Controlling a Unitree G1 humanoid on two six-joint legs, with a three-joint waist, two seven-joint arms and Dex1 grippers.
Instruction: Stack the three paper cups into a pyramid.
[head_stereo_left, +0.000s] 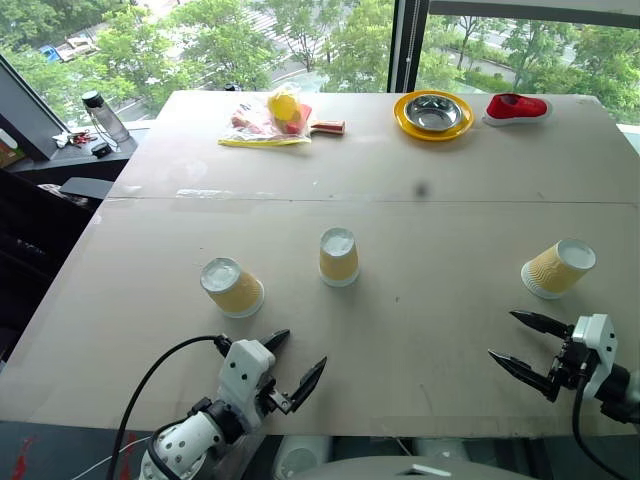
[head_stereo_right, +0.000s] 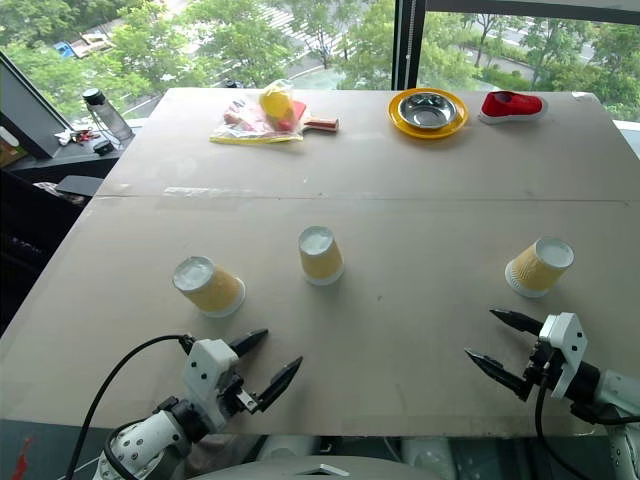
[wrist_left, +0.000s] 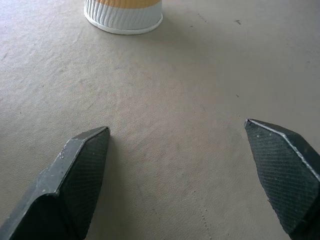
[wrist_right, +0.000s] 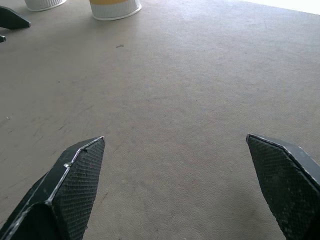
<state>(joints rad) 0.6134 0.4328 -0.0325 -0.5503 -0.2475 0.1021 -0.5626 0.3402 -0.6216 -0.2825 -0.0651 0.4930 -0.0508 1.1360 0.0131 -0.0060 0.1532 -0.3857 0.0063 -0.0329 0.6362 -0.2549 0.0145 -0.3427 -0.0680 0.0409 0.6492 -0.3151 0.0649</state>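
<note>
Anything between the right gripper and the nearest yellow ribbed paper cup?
No. Bare tabletop between right gripper and yellow ribbed paper cup, in the left eye view.

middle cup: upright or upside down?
Upside down. The middle cup stands with its white base up and wider rim on the table.

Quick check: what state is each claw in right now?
Left claw: open, holding nothing.
Right claw: open, holding nothing.

We see our left gripper (head_stereo_left: 283, 363) low at about seven o'clock, its two black fingers spread wide. Our right gripper (head_stereo_left: 520, 343) sits at four o'clock, wide apart too, holding nothing.
</note>
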